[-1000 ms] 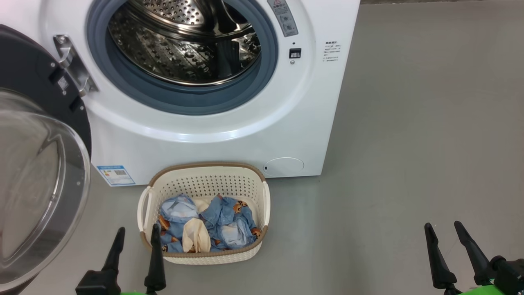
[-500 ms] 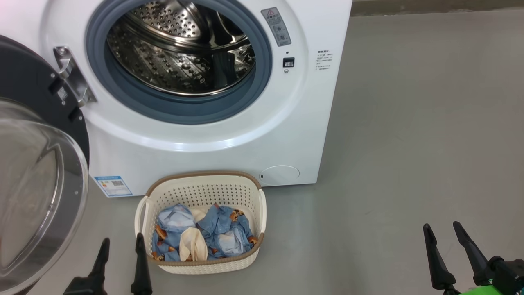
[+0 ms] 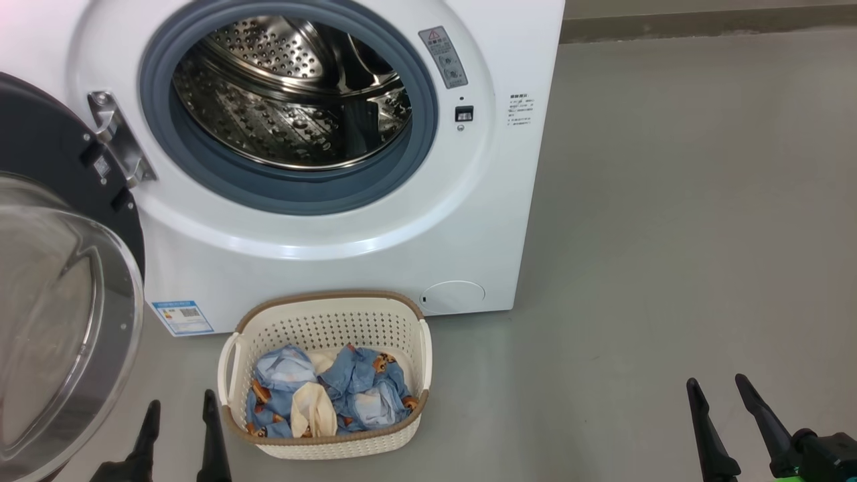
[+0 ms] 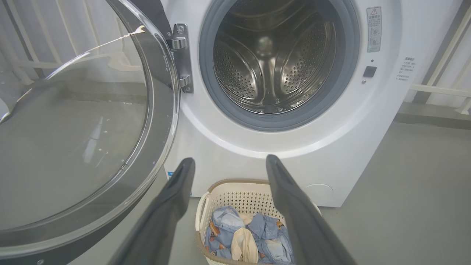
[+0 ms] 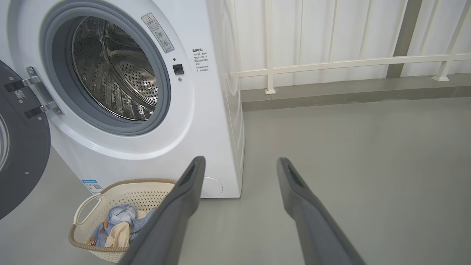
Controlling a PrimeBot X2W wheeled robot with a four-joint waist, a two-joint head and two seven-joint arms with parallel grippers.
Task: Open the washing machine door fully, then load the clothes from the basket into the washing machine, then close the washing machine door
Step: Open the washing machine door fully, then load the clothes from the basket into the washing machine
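The washing machine (image 3: 321, 268) carries a blue label sticker (image 3: 182, 317) low left, a grey warning sticker (image 3: 442, 57) with a red triangle right of the drum (image 3: 288, 100), and small print (image 3: 519, 110) too fine to read. Its door (image 3: 60, 301) hangs swung out left. The basket (image 3: 328, 325) sits on the floor (image 3: 669, 234) just before the machine, long side left to right, clothes (image 3: 355, 398) heaped inside. Left jaws and right jaws gape wide, nearest.

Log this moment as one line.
door: open | drum: empty | clothes: in basket | left gripper: open, empty | right gripper: open, empty | step: loading not started
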